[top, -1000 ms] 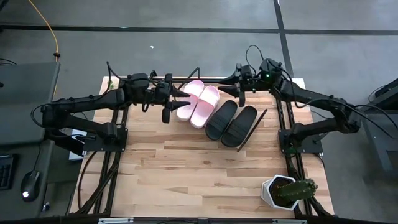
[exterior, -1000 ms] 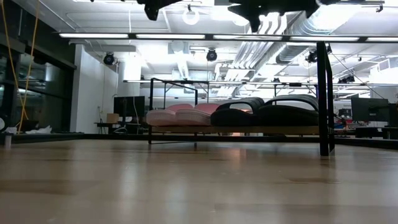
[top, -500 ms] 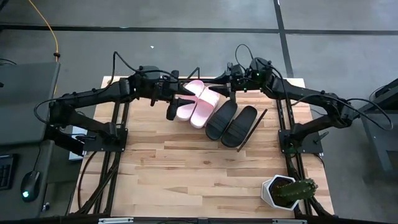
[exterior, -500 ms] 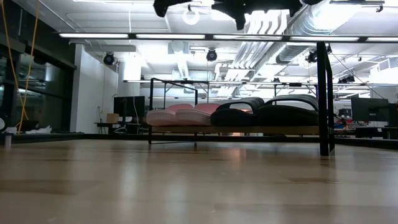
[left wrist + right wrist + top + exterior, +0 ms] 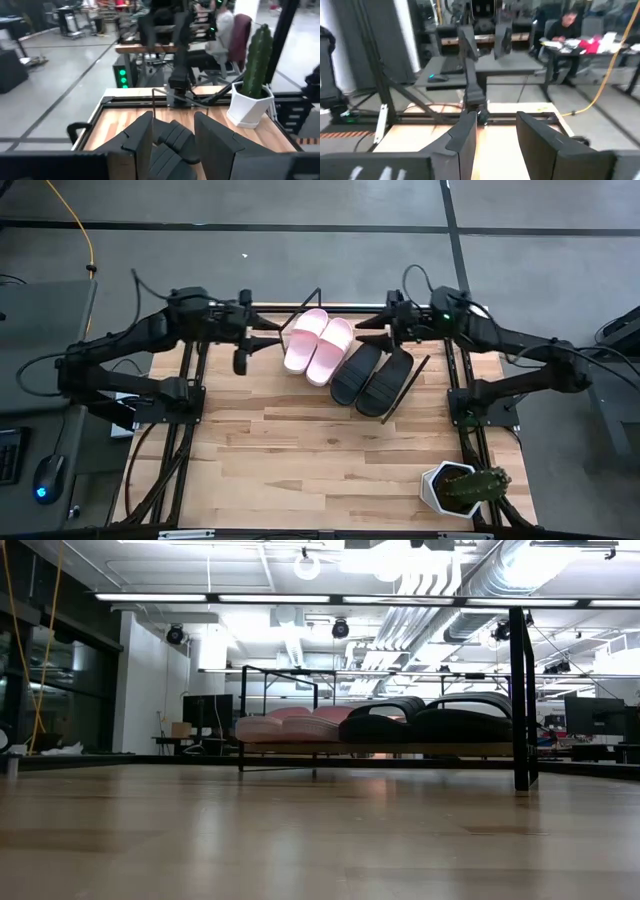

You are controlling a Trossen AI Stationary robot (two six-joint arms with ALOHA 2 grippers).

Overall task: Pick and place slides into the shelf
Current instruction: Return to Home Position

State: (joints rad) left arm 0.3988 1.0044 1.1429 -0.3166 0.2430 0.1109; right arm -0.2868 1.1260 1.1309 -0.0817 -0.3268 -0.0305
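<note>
Two pale pink slides point(image 5: 318, 345) and two black slides point(image 5: 372, 375) lie side by side, soles down, on the shelf point(image 5: 400, 749), a tilted wooden board on a black wire frame at the far middle of the table. The low view shows the pink pair point(image 5: 285, 726) and the black pair point(image 5: 430, 722) in a row on it. My left gripper point(image 5: 268, 338) hovers open to the left of the pink slides. My right gripper point(image 5: 368, 340) hovers open to the right, above the black ones. Each wrist view shows a clear gap between the fingers: left gripper point(image 5: 172, 135), right gripper point(image 5: 492, 135).
A potted cactus point(image 5: 462, 485) stands at the table's near right corner. Black arm stands rise at the left point(image 5: 180, 395) and right point(image 5: 478, 405) edges. Bare tabletop point(image 5: 320, 470) stretches across the near half. A seated person point(image 5: 567, 25) shows in the room beyond.
Both grippers have risen, leaving the top of the low view. My left gripper has drawn back from the pink slides toward the table's left edge, and my right arm has pulled back toward the right edge. All the slides have stayed where they were on the shelf.
</note>
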